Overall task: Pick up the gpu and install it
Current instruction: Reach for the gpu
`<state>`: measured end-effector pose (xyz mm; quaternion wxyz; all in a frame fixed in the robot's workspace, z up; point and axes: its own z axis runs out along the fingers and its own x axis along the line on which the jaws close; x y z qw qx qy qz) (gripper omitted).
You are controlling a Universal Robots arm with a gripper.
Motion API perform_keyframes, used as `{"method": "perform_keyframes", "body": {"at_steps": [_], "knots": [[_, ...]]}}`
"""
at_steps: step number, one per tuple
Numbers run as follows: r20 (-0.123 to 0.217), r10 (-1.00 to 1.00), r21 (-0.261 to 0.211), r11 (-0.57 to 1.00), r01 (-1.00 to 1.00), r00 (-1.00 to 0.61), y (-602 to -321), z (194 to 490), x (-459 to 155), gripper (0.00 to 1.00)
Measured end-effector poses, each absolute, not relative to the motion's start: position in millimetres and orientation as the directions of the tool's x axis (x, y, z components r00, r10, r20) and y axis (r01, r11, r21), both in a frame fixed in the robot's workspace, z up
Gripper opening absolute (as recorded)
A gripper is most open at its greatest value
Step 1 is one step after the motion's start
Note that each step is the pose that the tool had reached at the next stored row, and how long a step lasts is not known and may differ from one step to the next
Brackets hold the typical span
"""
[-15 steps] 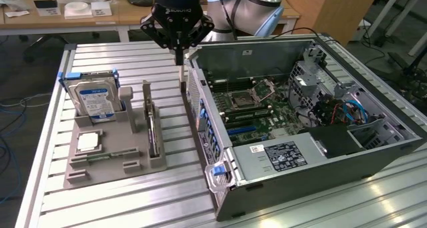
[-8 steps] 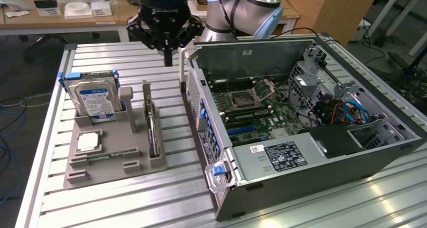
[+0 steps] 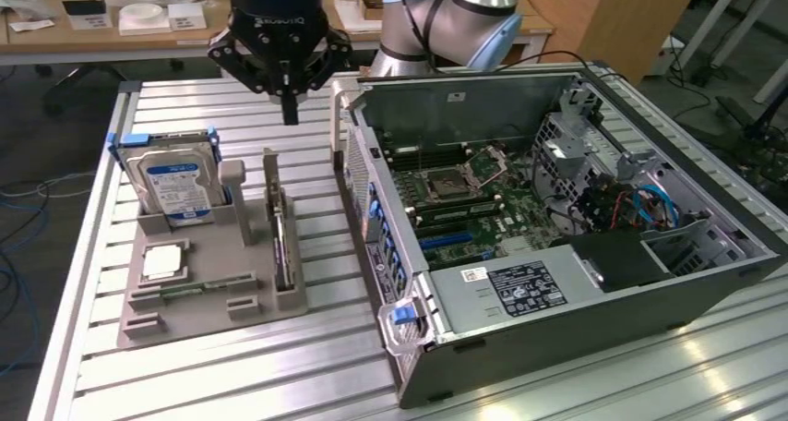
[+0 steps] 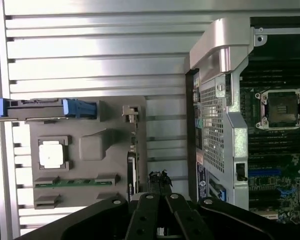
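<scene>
Nearest, toward the front edge of the slatted counter [image 3: 246, 384], a grey fixture tray [image 3: 203, 321] sits on the exterior view's left. A small green memory stick [image 3: 185, 294] lies in a slot near the tray's front, with a silver processor chip [image 3: 162, 262] just behind it. The gpu [image 3: 283, 246] stands edge-on in a slot along the tray's side nearest the open computer case [image 3: 555, 282], which fills the counter's other side with its motherboard [image 3: 456, 190] exposed. Farther back, a blue-labelled hard drive [image 3: 179, 186] stands upright at the tray's far end. Beyond, the pincer [image 3: 291, 114] hangs high above the counter, fingers clenched together on nothing, tips pointing down, well apart from the gpu.
</scene>
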<state>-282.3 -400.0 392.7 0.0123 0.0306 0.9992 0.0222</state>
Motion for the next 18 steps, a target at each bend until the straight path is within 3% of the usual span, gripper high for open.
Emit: {"method": "perform_keyframes", "body": {"at_steps": [18], "knots": [[-0.023, 0.058, 0.045, 0.997, 0.057, -0.998, -401.5, 392.7, -323.1, 0.11]]}}
